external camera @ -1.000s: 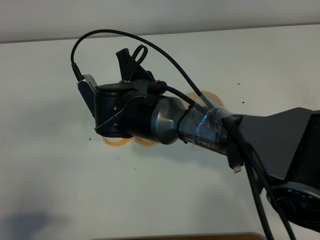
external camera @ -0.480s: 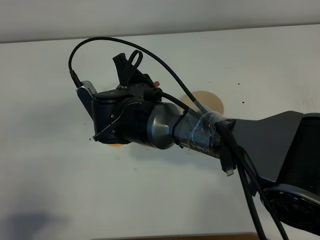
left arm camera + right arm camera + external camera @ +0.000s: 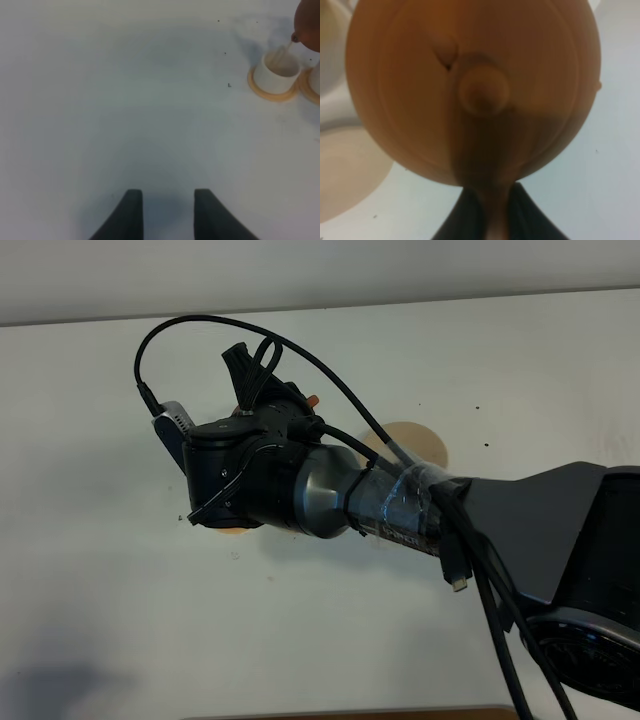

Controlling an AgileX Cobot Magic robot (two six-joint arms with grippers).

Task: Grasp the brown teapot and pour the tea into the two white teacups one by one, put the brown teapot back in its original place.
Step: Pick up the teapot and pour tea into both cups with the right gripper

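Two pincers: right pincer [image 3: 492,212] clamps the brown teapot [image 3: 470,90] by its handle; left pincer [image 3: 168,215] stands parted.

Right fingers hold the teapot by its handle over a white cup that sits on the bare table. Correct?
Not quite: the white teacup sits on an orange coaster, not the bare table, as the left wrist view shows. The right fingers do hold the brown teapot by its handle over it.
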